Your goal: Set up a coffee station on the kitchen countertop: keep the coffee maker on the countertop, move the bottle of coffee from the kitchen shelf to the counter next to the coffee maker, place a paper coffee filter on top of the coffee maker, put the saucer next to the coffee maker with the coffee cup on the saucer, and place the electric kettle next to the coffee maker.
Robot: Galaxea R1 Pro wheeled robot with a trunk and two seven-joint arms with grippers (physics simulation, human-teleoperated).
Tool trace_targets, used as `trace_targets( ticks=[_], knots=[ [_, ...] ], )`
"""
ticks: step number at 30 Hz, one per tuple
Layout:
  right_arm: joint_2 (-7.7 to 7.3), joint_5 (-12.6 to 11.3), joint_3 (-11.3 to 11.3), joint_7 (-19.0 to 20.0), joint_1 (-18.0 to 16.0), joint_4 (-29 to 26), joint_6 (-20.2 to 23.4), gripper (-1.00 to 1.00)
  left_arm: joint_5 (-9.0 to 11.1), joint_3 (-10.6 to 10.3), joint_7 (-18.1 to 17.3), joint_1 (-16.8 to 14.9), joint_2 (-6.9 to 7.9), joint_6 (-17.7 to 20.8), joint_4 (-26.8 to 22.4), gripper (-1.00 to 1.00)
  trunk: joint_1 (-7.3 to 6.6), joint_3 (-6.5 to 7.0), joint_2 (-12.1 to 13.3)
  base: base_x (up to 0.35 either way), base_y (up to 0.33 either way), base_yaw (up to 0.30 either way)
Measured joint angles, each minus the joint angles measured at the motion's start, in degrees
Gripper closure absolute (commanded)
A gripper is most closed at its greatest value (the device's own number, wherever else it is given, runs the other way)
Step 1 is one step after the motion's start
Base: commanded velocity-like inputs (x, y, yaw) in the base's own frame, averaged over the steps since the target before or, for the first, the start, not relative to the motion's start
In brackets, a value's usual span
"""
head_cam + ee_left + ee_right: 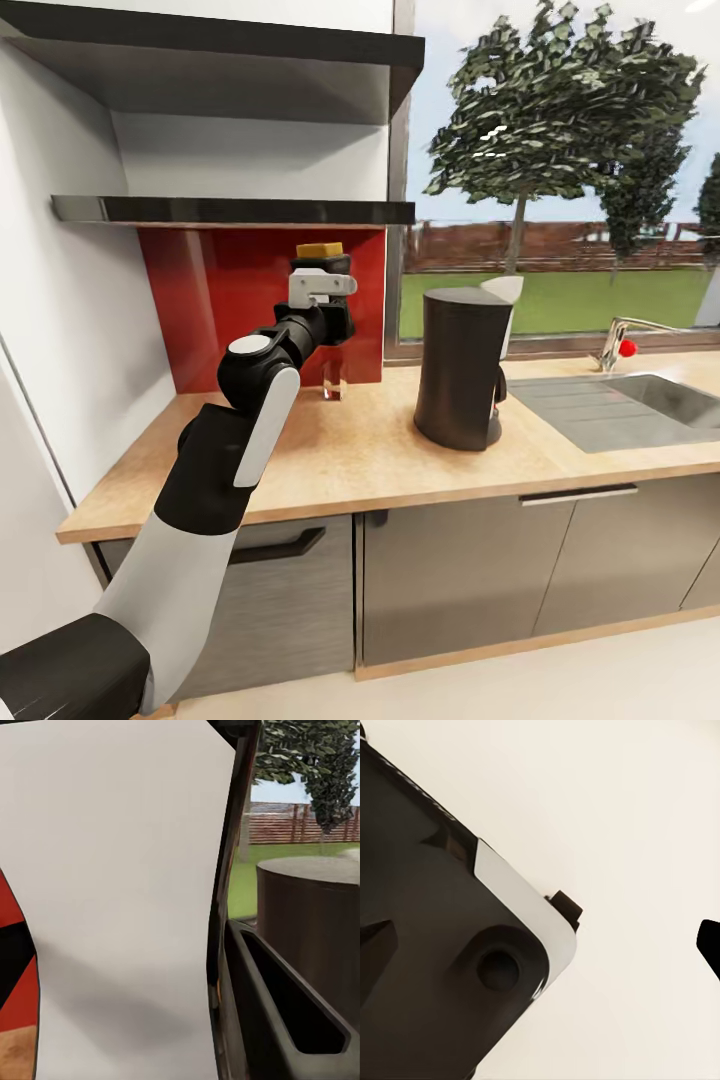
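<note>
Left arm: the black-and-white arm reaches up over the long light wood-grain counter (pixel 330 455), its left gripper (pixel 322 268) raised in front of the red wall panel (pixel 200 300), just under the thin dark grey floating kitchen shelf (pixel 230 210).
Left gripper: closed around the small dark bottle of coffee with a white label and yellow cap (pixel 320 250); the cap shows above the gripper in the head view, and the white label (pixel 120 892) lies pressed beside a dark finger (pixel 285 1012) in the left wrist view.
Bottle of coffee: held in the air, clear of both shelf and counter, well apart from the machine.
Coffee maker: the tall dark grey drip machine (pixel 460 370) stands upright on the counter between the red panel and the steel sink (pixel 640 400), with its white filter housing (pixel 503 290) showing behind its top.
Containers: whether anything is in the bottle or the machine cannot be told.
Sink: a basin set in the counter, with a chrome tap bearing a red knob (pixel 620 345) at its back edge.
Right gripper: whether it is spread or pressed together cannot be told; the right wrist view gives a dark rounded body part (pixel 442 960) over pale floor.
</note>
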Motion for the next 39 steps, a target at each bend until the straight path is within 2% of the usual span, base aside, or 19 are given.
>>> trace_targets(
  ticks=[10, 12, 17, 25, 39],
  knots=[
    [0.00, 0.0, 0.0, 0.0, 0.0, 0.0, 0.0, -1.00, 0.0, 0.0, 0.0, 0.0, 0.00, 0.0, 0.0, 1.00, 2.20, -1.80, -4.0, 0.000, 0.000, 0.000],
    [0.00, 0.0, 0.0, 0.0, 0.0, 0.0, 0.0, -1.00, 0.1, -0.1, 0.0, 1.2, 0.00, -0.2, 0.0, 1.00, 2.64, -2.16, -4.8, 0.000, 0.000, 0.000],
    [0.00, 0.0, 0.0, 0.0, 0.0, 0.0, 0.0, -1.00, 0.0, -0.1, 0.0, 1.6, 0.00, -1.2, 0.0, 1.00, 3.74, -3.05, -6.8, 0.000, 0.000, 0.000],
    [-0.07, -0.1, -0.1, -0.1, 0.0, -0.1, 0.0, -1.00, -0.1, -0.1, 0.0, 1.7, 0.00, -1.6, 0.1, 1.00, 3.74, -3.06, -6.8, 0.000, -0.026, 0.000],
    [0.25, -0.5, -0.1, -0.1, 0.0, -0.1, 0.1, -1.00, 0.0, -0.1, 0.0, 1.8, 0.00, -1.6, 0.3, 1.00, 3.74, -3.06, -6.8, 0.000, -0.229, 0.000]
  ],
)
